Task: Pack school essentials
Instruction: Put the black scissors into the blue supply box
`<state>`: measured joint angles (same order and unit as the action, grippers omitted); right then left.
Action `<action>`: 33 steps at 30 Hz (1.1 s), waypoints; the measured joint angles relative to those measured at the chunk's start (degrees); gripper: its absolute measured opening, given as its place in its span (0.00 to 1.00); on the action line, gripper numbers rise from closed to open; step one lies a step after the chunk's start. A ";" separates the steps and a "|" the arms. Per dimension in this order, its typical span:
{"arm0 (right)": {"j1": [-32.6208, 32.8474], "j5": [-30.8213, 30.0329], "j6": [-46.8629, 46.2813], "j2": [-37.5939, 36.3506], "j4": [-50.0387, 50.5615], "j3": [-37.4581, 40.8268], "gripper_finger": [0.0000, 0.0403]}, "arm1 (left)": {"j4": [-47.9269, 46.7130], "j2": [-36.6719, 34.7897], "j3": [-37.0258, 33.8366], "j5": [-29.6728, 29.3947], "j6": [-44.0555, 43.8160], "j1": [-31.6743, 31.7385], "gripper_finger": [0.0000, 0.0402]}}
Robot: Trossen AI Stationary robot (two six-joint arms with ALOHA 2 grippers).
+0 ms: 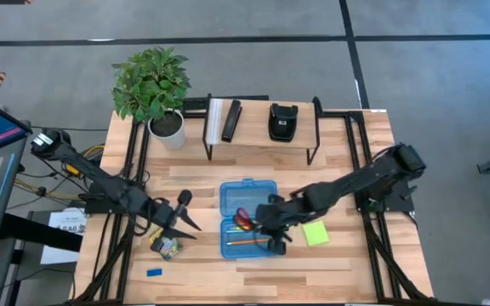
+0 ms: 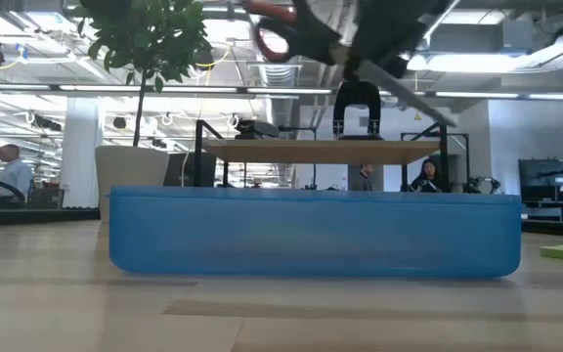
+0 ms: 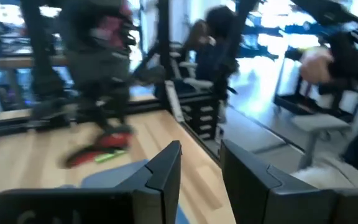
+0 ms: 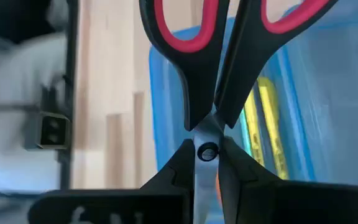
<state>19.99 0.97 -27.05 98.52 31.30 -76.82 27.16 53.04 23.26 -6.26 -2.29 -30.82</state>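
Now your right hand [image 1: 272, 228] reaches in from the right with its arm stretched low and nearly flat across the worktop [image 1: 347, 259], and its dark fingers are clamped on the scissors [image 4: 213, 74] right at the pivot screw, blades pinched between them, handle loops pointing away from the wrist. Those loops are smooth black plastic lined with reddish-orange, and they hang directly over the open blue case [image 1: 247, 218], a glossy, rounded-corner plastic box with translucent walls. Beneath the hand, inside that case, lie thin yellow pencils [image 4: 271, 127] beside a slim teal pen [image 4: 248, 124]. Just to the hand's outer side a flat lime-green sticky-note pad [image 1: 316, 233] sits on the pale wood grain. Your left hand [image 1: 184, 218] is angled in from the left with its fingers apart, holding nothing; the small printed crayon box [image 1: 166, 246] lies just below it and the tiny blue eraser [image 1: 154, 273] farther toward the front edge.
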 joint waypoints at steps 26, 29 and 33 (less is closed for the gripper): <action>-1.77 3.84 10.67 20.07 18.42 -17.50 0.22 | -0.72 -6.56 -3.14 -4.18 -2.00 -0.29 0.25; -1.73 3.87 10.61 20.10 18.66 -17.50 0.29 | -0.72 -6.56 -3.14 -4.40 -2.02 -0.29 0.25; -1.73 3.87 10.46 20.03 19.32 -17.52 0.37 | -0.81 -6.56 -3.14 -4.59 -2.74 -0.29 0.25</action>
<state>18.26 4.84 -16.59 118.55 50.62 -94.35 26.35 46.48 20.12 -10.85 -5.04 -31.11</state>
